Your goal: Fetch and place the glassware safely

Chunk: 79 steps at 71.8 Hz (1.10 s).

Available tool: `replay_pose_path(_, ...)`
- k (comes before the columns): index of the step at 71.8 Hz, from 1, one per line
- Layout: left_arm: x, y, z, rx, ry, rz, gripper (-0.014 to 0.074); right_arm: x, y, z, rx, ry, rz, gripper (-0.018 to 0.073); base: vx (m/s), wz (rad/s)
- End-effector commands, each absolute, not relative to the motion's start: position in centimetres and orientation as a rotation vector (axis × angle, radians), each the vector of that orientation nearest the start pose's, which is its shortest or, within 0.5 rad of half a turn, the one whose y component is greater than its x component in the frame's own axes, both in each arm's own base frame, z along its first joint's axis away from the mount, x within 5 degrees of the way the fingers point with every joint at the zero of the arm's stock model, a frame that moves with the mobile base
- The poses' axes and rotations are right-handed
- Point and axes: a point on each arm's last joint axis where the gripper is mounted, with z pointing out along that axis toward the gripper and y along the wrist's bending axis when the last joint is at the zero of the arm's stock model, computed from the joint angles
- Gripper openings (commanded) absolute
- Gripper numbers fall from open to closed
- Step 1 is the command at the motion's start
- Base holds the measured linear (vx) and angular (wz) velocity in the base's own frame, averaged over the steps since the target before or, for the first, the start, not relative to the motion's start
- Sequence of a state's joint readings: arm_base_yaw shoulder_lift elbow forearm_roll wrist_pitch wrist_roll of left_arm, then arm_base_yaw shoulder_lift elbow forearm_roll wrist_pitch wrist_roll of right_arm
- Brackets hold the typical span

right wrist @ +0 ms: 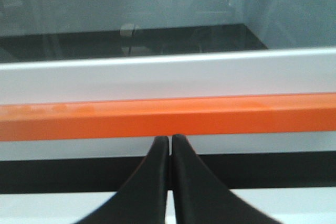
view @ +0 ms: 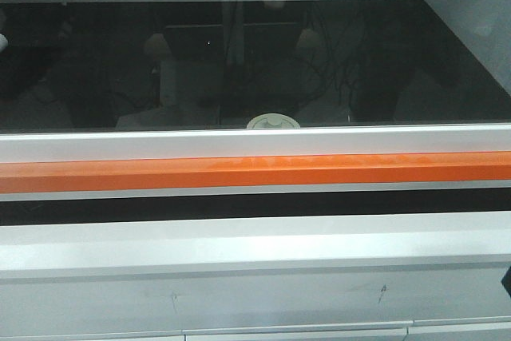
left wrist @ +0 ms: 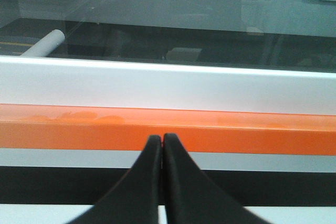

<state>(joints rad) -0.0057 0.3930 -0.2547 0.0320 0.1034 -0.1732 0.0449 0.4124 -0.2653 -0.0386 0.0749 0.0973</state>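
Behind the white rail (view: 239, 143) and orange strip (view: 239, 173), only the pale lid of the jar (view: 273, 122) peeks up at the black counter's (view: 80, 61) near edge, while the left claw (left wrist: 161, 138) and right claw (right wrist: 170, 139) sit pinched together, empty.

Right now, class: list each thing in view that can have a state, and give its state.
Left gripper: shut, holding nothing.
Right gripper: shut, holding nothing.
Jar: lid uppermost, body hidden behind the white rail, not held.
White tube: lying down behind the rail.
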Motion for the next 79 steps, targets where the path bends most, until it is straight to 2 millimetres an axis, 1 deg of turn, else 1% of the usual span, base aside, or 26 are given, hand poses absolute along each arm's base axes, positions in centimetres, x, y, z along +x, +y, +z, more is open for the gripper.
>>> replay_pose_path(1,9.8,-0.2,28.3,-0.103,1.595,-0.134,-0.0007,10.3,0.5,28.3,-0.008,1.617,0.066,-0.0003,0.0,0.0)
replay_pose_path(4,9.8,-0.3,28.4,-0.101,1.585,-0.144,-0.0007,10.3,0.5,28.3,-0.005,1.62,0.068,-0.0003,0.0,0.0)
replay_pose_path(15,10.1,-0.4,28.3,-0.105,1.594,-0.165,-0.0007,10.4,0.5,29.0,-0.012,1.541,0.069,-0.0003,0.0,0.0)
replay_pose_path(25,11.7,-0.5,27.7,-0.041,1.635,-0.107,-0.0007,11.5,0.7,28.9,-0.043,1.532,0.053,-0.0003,0.0,0.0)
replay_pose_path(38,14.1,-0.6,26.0,-0.04,1.756,-0.101,-0.0007,13.7,1.5,27.7,-0.094,1.61,0.088,-0.0003,0.0,0.0)
replay_pose_path(43,14.6,-0.7,25.3,-0.033,1.759,-0.099,-0.0007,14.6,1.7,27.0,-0.099,1.622,0.096,-0.0003,0.0,0.0)
replay_pose_path(49,14.6,-0.7,24.2,-0.037,1.735,-0.113,-0.0007,15.3,1.8,25.9,-0.098,1.627,0.105,-0.0003,0.0,0.0)
replay_pose_path(54,14.3,-0.7,23.0,-0.05,1.709,-0.133,-0.0007,15.7,1.9,24.9,-0.094,1.633,0.114,-0.0003,0.0,0.0)
replay_pose_path(59,14.0,-0.8,22.5,-0.048,1.667,-0.142,-0.0007,16.0,2.0,23.9,-0.096,1.643,0.117,-0.0003,0.0,0.0)
replay_pose_path(65,14.0,-0.8,22.5,-0.044,1.616,-0.149,-0.0007,16.2,2.0,23.1,-0.093,1.635,0.124,-0.0003,0.0,0.0)
replay_pose_path(79,14.7,-0.9,21.7,-0.046,1.663,-0.148,-0.0007,17.2,2.1,22.1,-0.089,1.63,0.132,-0.0003,0.0,0.0)
